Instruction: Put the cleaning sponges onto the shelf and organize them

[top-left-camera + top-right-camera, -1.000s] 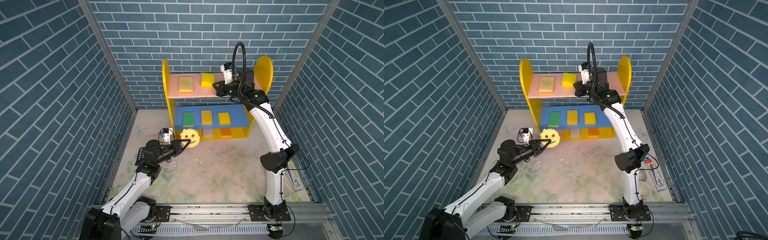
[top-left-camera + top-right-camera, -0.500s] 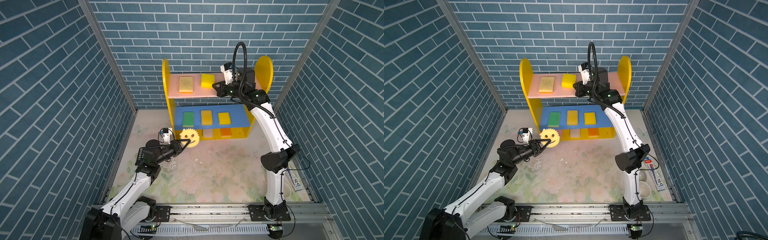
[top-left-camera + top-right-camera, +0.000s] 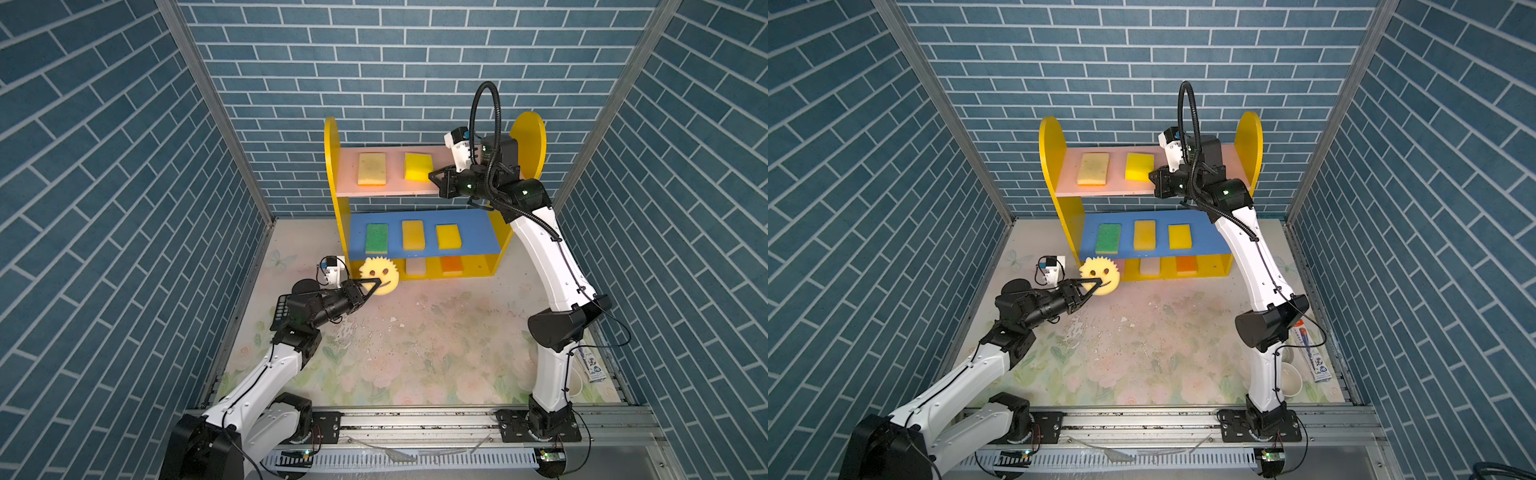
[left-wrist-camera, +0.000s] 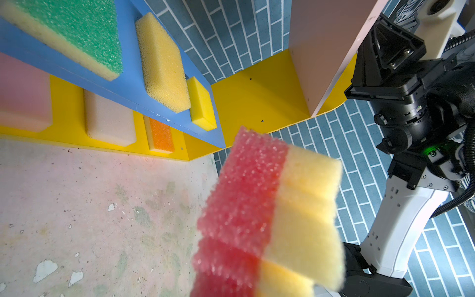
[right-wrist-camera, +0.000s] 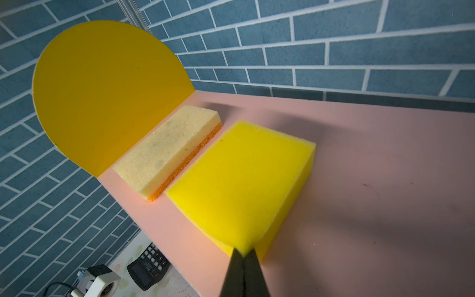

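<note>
While my left fingers [image 3: 368,287] pinch the round scalloped yellow smiley foam sponge [image 3: 381,270], my right fingers [image 5: 237,275] pinch a corner of the bright-yellow rectangular foam sponge [image 5: 241,180] ahead; shelving the smiley likely follows

Both top views bright, evenly lit; right wrist view dim, softly shadowed; left wrist view's near sponge [image 4: 270,205] blurred

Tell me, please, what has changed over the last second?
The right gripper and the yellow sponge moved slightly toward the shelf's front edge. The left gripper still holds the smiley sponge in front of the shelf. The shut right gripper stays at a corner of the yellow sponge on the top board. Nothing else on the shelf shifted.
</note>
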